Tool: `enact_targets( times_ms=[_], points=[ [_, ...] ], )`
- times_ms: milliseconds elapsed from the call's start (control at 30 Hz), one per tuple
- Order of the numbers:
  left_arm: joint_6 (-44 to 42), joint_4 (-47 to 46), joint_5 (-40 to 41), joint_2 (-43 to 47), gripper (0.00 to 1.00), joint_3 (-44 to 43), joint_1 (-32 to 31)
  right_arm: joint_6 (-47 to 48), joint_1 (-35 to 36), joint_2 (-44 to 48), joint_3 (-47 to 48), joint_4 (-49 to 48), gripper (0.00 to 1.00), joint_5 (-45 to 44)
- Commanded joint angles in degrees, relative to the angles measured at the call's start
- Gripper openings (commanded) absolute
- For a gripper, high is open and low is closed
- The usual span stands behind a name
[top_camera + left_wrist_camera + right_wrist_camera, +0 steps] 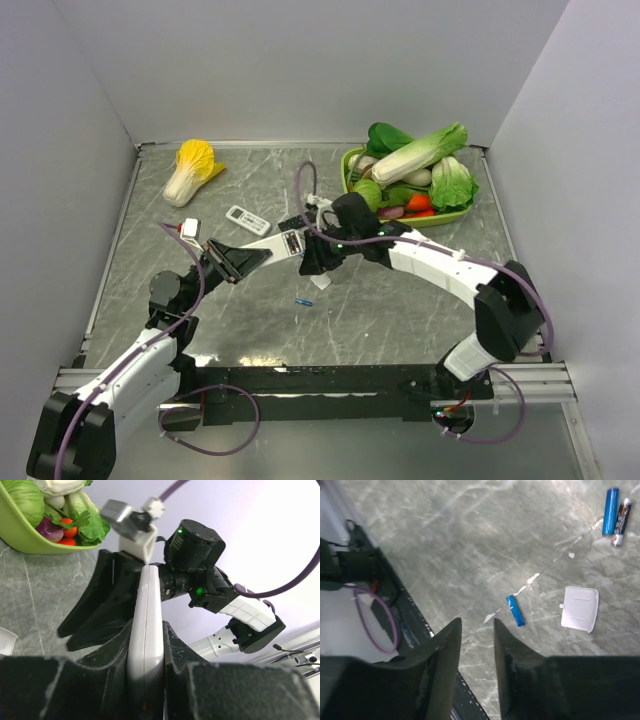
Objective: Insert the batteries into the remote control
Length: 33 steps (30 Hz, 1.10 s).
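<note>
My left gripper (243,260) is shut on the white remote control (283,244) and holds it above the table. In the left wrist view the remote control (147,625) stands edge-on, clamped between the jaws of the left gripper (146,652). My right gripper (320,272) hovers right beside the remote's far end. Seen from its own wrist, the right gripper (477,623) is open and holds nothing. One blue battery (303,301) lies on the table below it. The right wrist view shows that battery (515,610), a white cover plate (580,608) and two more cells (614,511).
A green basket (349,168) of vegetables stands at the back right. A yellow cabbage (192,168) lies at the back left. A smaller white remote (245,218) lies on the table behind the left gripper.
</note>
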<state>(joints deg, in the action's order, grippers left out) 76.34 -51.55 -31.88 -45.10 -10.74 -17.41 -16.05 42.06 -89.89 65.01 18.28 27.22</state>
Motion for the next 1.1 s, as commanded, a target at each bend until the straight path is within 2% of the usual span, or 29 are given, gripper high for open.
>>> enact_targets(
  times_ms=[0, 200, 400, 633, 767, 1067],
  points=[
    [0.74, -3.03, -1.26, 0.1, 0.01, -1.47, 0.01, -0.29, -4.53, 8.32, -3.04, -9.66, 0.46, 8.96],
    [0.74, -3.38, -1.43, -0.42, 0.01, -1.74, 0.01, -6.17, -8.75, 14.29, -8.58, -21.87, 0.61, 17.33],
    [0.74, -4.08, -2.04, -0.69, 0.01, -2.0, 0.09, -14.44, -9.1, 15.45, -9.99, -32.68, 0.7, 22.52],
    [0.75, -5.31, -2.84, -0.6, 0.01, -2.27, 0.09, -18.92, -9.02, 13.78, -9.12, -36.3, 0.72, 24.46],
    [0.92, -6.1, -2.93, -0.43, 0.01, -2.27, 0.09, -18.84, -8.93, 12.81, -8.5, -35.08, 0.71, 24.37],
    [1.19, -7.95, -3.36, -0.43, 0.01, -2.27, 0.09, -17.78, -7.96, 10.61, -8.06, -33.14, 0.64, 24.89]
  ],
)
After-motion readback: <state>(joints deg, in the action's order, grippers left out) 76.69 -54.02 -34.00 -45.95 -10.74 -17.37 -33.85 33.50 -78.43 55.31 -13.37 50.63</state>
